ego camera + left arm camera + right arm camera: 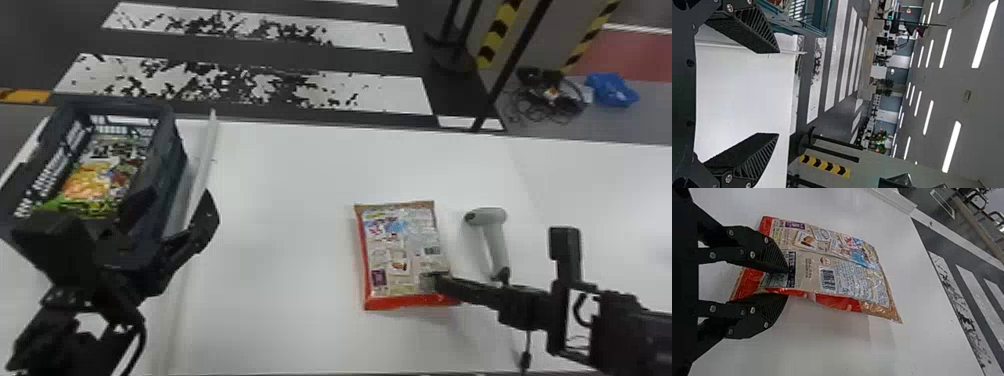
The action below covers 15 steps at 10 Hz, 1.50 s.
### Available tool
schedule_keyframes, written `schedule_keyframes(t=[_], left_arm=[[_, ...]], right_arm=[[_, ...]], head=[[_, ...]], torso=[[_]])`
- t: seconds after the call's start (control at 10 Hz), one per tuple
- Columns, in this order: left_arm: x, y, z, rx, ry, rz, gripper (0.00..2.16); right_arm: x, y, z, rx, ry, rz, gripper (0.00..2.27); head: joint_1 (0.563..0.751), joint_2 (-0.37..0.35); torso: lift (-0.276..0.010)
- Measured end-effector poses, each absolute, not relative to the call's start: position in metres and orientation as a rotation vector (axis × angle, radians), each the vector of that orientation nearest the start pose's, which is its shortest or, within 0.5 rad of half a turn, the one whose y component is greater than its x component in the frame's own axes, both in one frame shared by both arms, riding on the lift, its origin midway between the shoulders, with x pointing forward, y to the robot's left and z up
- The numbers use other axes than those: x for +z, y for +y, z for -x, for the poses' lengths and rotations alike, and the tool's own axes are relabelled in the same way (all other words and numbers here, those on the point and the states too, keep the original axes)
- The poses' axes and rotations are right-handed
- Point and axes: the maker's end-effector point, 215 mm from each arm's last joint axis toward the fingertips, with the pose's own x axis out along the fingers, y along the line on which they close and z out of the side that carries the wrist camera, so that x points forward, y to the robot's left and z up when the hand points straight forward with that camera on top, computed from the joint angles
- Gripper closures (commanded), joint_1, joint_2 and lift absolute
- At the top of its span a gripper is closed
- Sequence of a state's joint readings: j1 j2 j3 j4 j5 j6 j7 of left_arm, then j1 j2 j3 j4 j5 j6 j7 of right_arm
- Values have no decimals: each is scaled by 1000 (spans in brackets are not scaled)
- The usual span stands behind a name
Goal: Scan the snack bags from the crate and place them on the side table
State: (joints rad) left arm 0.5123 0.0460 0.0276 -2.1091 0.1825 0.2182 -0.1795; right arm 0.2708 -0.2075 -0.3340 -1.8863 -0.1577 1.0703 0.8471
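My left gripper stands open beside the dark crate; in the left wrist view the left gripper has nothing between its wide-apart fingers. Inside the crate lie snack bags, yellow and green on top. At the near right corner of a red-edged snack bag is my right gripper. In the right wrist view the right gripper is shut on that edge of the snack bag, whose printed back and barcode face up. A pale handheld scanner lies right of the bag.
A raised white strip runs along the white table between crate and bag. Beyond the far edge are a striped floor, a black stand, cables and a blue item.
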Motion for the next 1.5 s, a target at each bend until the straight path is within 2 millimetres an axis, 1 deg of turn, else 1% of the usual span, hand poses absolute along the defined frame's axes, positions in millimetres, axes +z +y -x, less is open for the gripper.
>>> schedule_keyframes(t=[0.3,0.4,0.5,0.6,0.7,0.8,0.9,1.0,1.1,1.3,1.4,1.5], left_arm=[[-367,198,-437,-196,181,145,130],[-367,197,-437,-197,181,145,130],[-367,197,-437,-197,181,145,130],[-367,197,-437,-197,181,145,130],[-367,197,-437,-197,181,145,130],[-367,197,-437,-197,181,145,130],[-366,198,-437,-196,181,144,130],[-366,198,-437,-196,180,145,130],[-366,197,-437,-196,180,146,130],[-366,197,-437,-195,180,148,130],[-367,197,-437,-195,181,148,130],[-367,197,-437,-196,181,148,130]], right_arm=[[-478,-292,-377,499,782,-506,2246],[-464,-302,-381,489,736,-554,2246],[-447,-318,-387,471,668,-593,2243],[-429,-341,-396,429,586,-607,2246],[-416,-368,-403,357,527,-613,2246],[-409,-398,-408,274,486,-617,2246],[-407,-428,-411,188,449,-625,2246],[-407,-460,-412,95,407,-626,2246],[-411,-493,-411,-12,366,-622,2246],[-422,-553,-407,-200,280,-625,2243],[-428,-580,-404,-284,239,-620,2243],[-437,-603,-401,-361,211,-615,2243]], head=[[695,-129],[695,-143],[695,-162],[695,-193],[695,-210],[695,-248],[695,-291],[695,-336],[695,-350],[695,-350],[695,-350],[695,-350]], torso=[[-94],[-94],[-94],[-94],[-94],[-94],[-94],[-94],[-94],[-94],[-94],[-94]])
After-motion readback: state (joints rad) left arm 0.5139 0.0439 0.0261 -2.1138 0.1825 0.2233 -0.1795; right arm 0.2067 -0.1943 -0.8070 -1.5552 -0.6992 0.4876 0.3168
